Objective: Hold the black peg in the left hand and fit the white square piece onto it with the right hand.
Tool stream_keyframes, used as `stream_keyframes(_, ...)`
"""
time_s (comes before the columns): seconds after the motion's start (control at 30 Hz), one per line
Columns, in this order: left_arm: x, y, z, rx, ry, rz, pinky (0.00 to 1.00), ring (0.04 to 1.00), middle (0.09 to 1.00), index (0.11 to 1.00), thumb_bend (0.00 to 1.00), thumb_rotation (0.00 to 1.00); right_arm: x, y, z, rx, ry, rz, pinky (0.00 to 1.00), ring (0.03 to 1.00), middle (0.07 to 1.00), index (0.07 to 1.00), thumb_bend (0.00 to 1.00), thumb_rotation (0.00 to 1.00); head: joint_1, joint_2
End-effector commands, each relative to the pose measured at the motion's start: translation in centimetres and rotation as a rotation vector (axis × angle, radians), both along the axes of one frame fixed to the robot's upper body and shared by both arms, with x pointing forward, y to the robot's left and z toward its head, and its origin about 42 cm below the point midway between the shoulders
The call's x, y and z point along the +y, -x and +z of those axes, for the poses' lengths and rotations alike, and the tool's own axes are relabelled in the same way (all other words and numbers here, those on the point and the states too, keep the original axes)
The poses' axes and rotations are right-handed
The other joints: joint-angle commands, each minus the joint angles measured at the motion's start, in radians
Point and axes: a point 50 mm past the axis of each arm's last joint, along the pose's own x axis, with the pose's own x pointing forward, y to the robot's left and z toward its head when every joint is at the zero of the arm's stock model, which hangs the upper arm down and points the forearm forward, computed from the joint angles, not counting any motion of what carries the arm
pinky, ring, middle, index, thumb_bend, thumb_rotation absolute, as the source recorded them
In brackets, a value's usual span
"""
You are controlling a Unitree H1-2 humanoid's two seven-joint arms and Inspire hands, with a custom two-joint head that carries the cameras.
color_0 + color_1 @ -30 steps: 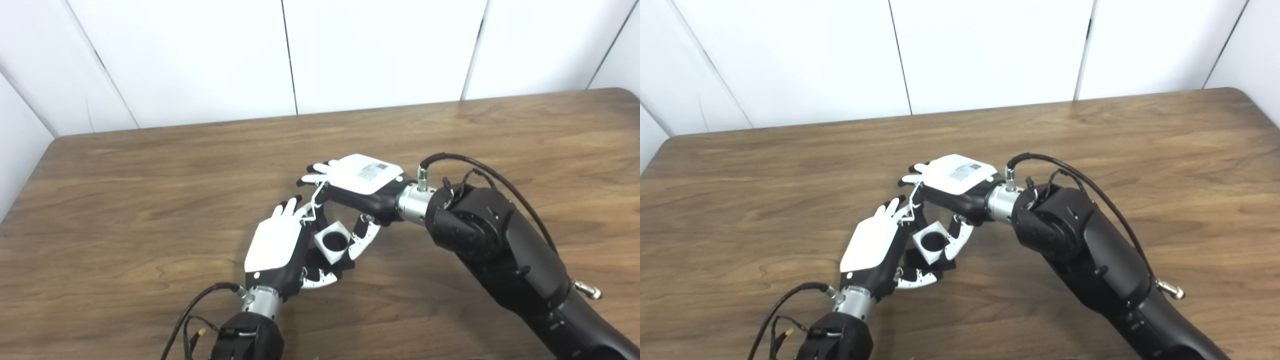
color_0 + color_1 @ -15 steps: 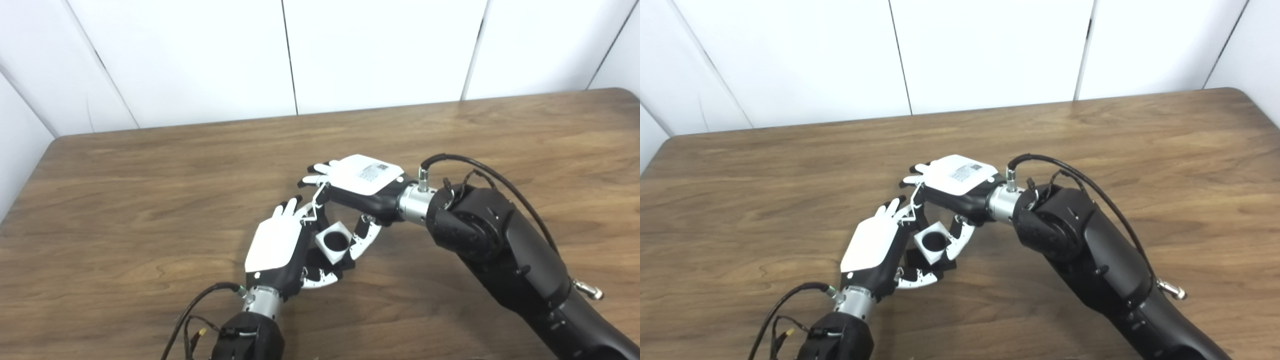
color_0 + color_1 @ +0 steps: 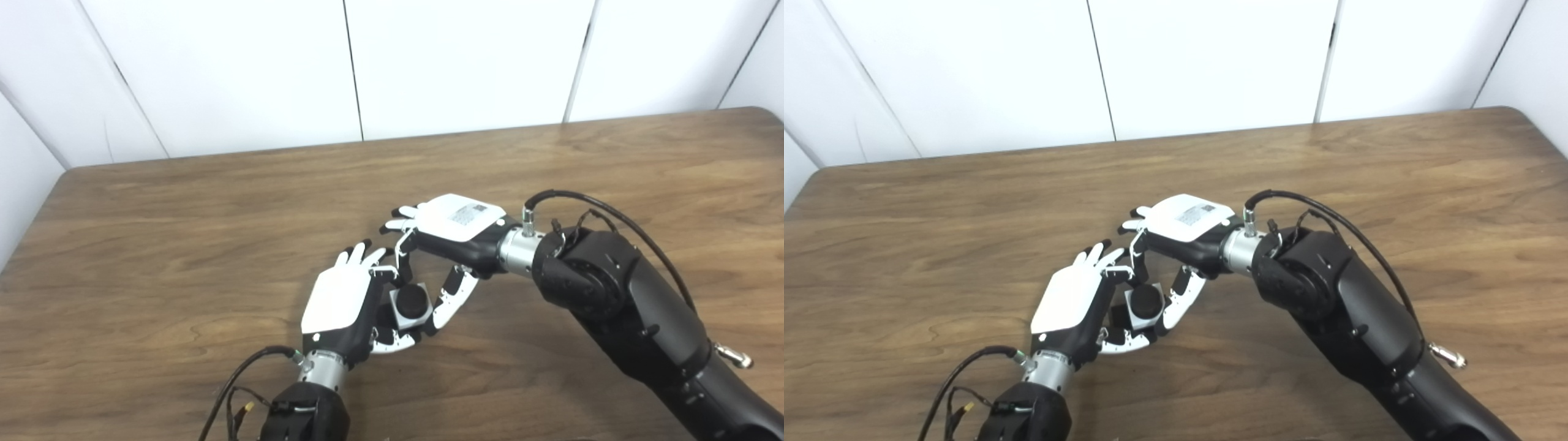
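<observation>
White piece (image 3: 409, 304) seated low between the two hands over the middle of the table (image 3: 184, 245), its round hole now filled dark, apparently by the peg (image 3: 411, 301) pushed up through it. Peg body mostly hidden inside the left hand (image 3: 343, 303), curled around it from the left with the white back facing up, presumably to keep the peg upright and steady against the push. Right hand (image 3: 450, 245) reaching in from the right, palm down, fingers (image 3: 401, 254) arched over the far side and thumb (image 3: 450, 300) on the near right of the piece, pinching it loosely from above so the hole stays lined up with the peg. Cannot tell whether those fingertips press the piece or merely frame it. Judged close to done: piece looks fitted, only a final press and release left. Main risk: tilting the piece on letting go.
</observation>
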Motion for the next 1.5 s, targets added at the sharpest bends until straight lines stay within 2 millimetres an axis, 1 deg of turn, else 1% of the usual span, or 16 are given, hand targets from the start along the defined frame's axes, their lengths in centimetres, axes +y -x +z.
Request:
stream_keyframes(0.0, -0.47, -0.22, 0.32, -0.011, -0.010, -0.010, 1.00, 1.000, 0.912, 0.491, 0.52, 0.07, -0.07, -0.56, 1.66, -0.056, -0.017, -0.002, 0.99, 1.000, 0.944, 0.673, 0.97, 0.41, 0.001, 0.001)
stream_keyframes(0.57, -0.28, -0.34, 0.18, -0.018, -0.035, 0.005, 1.00, 1.000, 0.904, 0.494, 0.52, 0.08, -0.39, -0.67, 1.88, -0.050, -0.013, -0.016, 1.00, 1.000, 0.951, 0.679, 0.95, 0.39, 0.002, 0.001)
stream_keyframes(0.6, -0.27, -0.34, 0.18, -0.018, -0.036, 0.006, 1.00, 1.000, 0.904, 0.579, 0.66, 0.16, -0.40, -0.68, 1.87, -0.050, -0.012, -0.017, 1.00, 1.000, 0.948, 0.679, 0.95, 0.39, 0.002, 0.001)
stream_keyframes(0.63, -0.26, -0.35, 0.18, -0.017, -0.036, 0.006, 1.00, 1.000, 0.904, 0.610, 0.71, 0.19, -0.41, -0.69, 1.86, -0.049, -0.011, -0.018, 1.00, 1.000, 0.946, 0.678, 0.95, 0.39, 0.002, 0.001)
stream_keyframes(0.73, -0.26, -0.34, 0.20, -0.017, -0.041, 0.007, 1.00, 1.000, 0.905, 0.651, 0.77, 0.25, -0.46, -0.69, 1.82, -0.046, -0.013, -0.019, 1.00, 1.000, 0.947, 0.678, 0.95, 0.39, 0.002, 0.001)
stream_keyframes(0.9, -0.13, -0.35, 0.20, -0.026, -0.045, 0.004, 1.00, 1.000, 0.902, 0.686, 0.81, 0.30, -0.52, -0.76, 1.77, -0.047, -0.016, -0.024, 1.00, 1.000, 0.950, 0.677, 0.95, 0.39, 0.002, -0.001)
stream_keyframes(1.03, -0.12, -0.36, 0.24, -0.031, -0.049, 0.001, 1.00, 1.000, 0.901, 0.696, 0.82, 0.32, -0.63, -0.81, 1.78, -0.047, -0.019, -0.028, 1.00, 1.000, 0.951, 0.677, 0.95, 0.40, 0.002, -0.001)
stream_keyframes(1.47, 0.33, -0.41, 0.42, -0.042, -0.062, 0.007, 1.00, 0.999, 0.902, 0.754, 0.86, 0.33, -0.86, -1.00, 1.61, -0.051, -0.016, -0.041, 1.00, 1.000, 0.949, 0.673, 0.96, 0.42, 0.008, -0.006)
